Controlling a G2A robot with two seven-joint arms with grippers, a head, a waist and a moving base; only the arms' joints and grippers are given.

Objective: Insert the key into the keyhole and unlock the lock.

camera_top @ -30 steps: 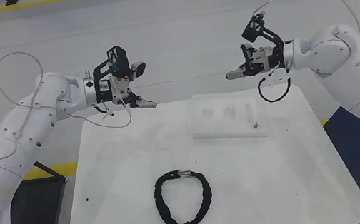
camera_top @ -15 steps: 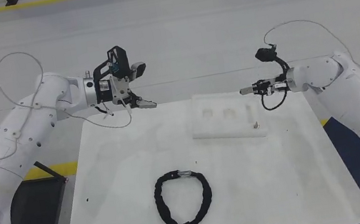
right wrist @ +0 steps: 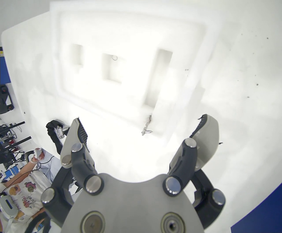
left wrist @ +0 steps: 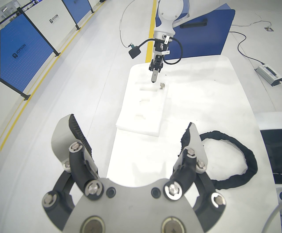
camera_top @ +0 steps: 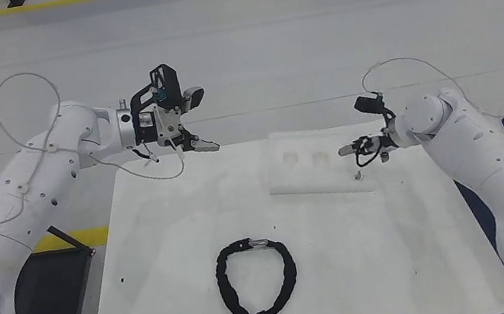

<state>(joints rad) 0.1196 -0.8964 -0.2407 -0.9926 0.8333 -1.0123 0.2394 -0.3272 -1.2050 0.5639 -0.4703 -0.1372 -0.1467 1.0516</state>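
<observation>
From the top, the big white table point(camera_top: 151, 276) is carrying a flat white foam tray point(camera_top: 297, 181) with little square holes in it. A small silver metal key point(camera_top: 359, 177) is lying on the tray's near right corner. The right gripper point(camera_top: 347, 150) is hanging just above the tray, very near the key but not touching it. The left gripper point(camera_top: 196, 124) is hanging by the far left edge of the table, well apart from the tray. A black cloth-covered ring lock point(camera_top: 257, 280) with a silver end is lying flat near the front middle of the table (nothing is touching it).

In the left wrist view, the left gripper's fingers point(left wrist: 77, 132) are spreading wide and holding nothing. Far off, the key is sitting on the tray's corner, with the right gripper's tip just beside it.

In the right wrist view, the right gripper's fingers point(right wrist: 80, 130) are also spreading wide and holding nothing. The key is lying on the tray's edge, out past the fingertips. The lock's silver end is peeking out beside one finger.
</observation>
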